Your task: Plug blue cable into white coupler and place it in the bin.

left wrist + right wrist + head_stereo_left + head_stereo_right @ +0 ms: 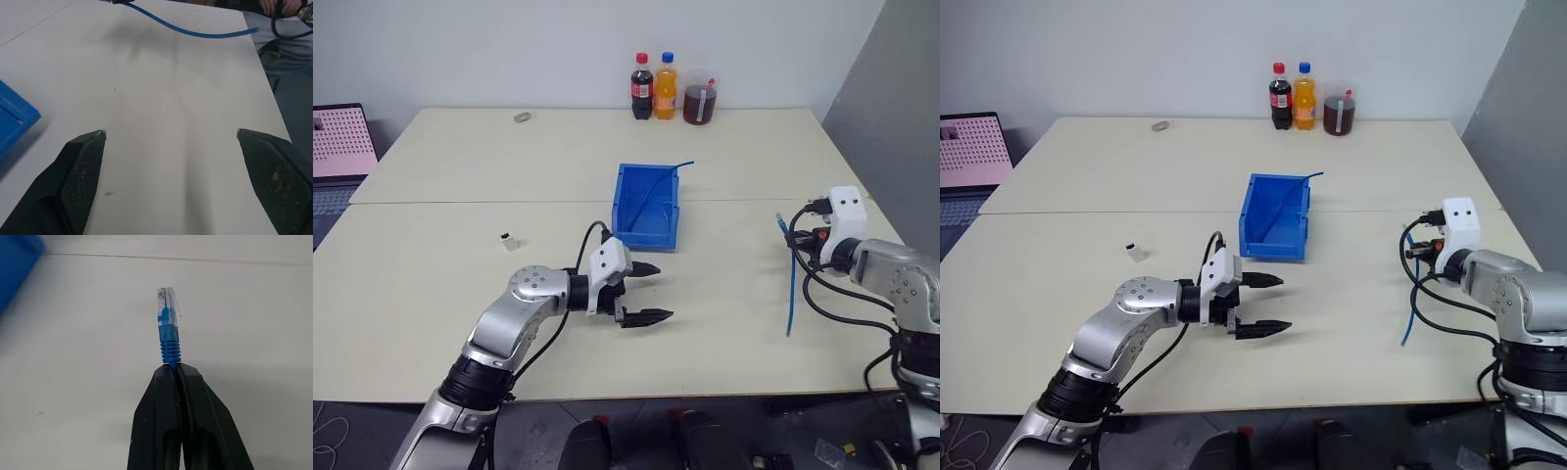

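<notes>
Between right gripper (172, 366) fingertips, blue cable (167, 335).

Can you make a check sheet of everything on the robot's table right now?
Surface: pale table, seam across the middle.
Job's things: blue cable trailing from the right gripper, clear plug sticking out; white coupler alone on the left; bin mid-table, a darker blue cable in it.
Clutter: two bottles, a jug, grey disc at the far edge.
Grippers: left gripper open, holding nothing; right gripper shut on the blue cable.
Cables: black robot wiring.
Surroundings: laptop, grey walls.
</notes>
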You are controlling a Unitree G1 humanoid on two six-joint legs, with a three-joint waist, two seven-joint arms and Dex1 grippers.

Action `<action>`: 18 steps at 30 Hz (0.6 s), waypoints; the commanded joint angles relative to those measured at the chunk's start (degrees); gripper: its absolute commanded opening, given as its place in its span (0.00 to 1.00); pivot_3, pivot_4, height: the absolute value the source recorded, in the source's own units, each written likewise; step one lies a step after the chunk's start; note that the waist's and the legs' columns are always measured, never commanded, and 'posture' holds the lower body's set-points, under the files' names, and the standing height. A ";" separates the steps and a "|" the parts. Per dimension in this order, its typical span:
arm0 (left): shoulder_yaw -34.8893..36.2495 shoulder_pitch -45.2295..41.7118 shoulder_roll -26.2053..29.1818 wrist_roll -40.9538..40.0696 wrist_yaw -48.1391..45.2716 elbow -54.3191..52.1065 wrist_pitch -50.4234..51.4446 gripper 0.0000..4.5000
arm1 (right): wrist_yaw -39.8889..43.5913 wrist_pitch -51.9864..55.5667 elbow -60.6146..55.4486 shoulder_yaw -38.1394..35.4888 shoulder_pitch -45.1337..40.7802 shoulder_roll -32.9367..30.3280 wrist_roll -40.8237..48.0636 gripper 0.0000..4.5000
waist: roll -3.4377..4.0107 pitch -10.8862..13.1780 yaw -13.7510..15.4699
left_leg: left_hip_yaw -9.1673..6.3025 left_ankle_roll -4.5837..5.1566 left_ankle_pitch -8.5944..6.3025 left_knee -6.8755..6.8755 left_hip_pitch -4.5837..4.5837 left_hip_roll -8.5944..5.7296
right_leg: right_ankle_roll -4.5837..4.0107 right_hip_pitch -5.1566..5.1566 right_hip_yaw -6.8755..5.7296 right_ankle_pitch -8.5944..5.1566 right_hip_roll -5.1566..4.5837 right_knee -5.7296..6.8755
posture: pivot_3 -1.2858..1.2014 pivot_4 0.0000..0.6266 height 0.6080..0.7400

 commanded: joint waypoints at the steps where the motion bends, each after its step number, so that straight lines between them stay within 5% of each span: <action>1: 3.02 1.32 1.09 -2.05 0.55 -3.12 0.73 1.00 | 14.79 -14.46 -6.65 8.19 -0.89 -8.47 -3.81 0.00 | 0.03 0.05 0.01 | 0.01 0.00 0.00 -0.01 -0.01 0.00 | 0.00 -0.01 0.00 0.00 0.00 -0.04 | 0.52 0.24 1.00; 8: 8.12 7.32 5.61 -9.50 -2.20 -8.85 5.73 1.00 | 25.50 -40.62 -7.97 19.21 1.34 -12.67 -17.03 0.00 | -0.02 0.10 0.13 | -0.06 0.00 0.00 -0.06 -0.05 0.05 | 0.00 0.02 -0.08 0.00 -0.01 -0.28 | 0.52 0.24 1.00; 18: 12.03 10.87 13.88 -9.49 -3.96 -12.59 3.74 1.00 | 28.50 -61.51 1.45 29.46 -0.84 -4.08 -31.10 0.00 | -0.15 0.18 0.99 | -0.03 -0.01 0.00 0.06 -0.05 0.06 | 0.01 0.03 -0.13 0.02 -0.07 -0.23 | 0.52 0.24 1.00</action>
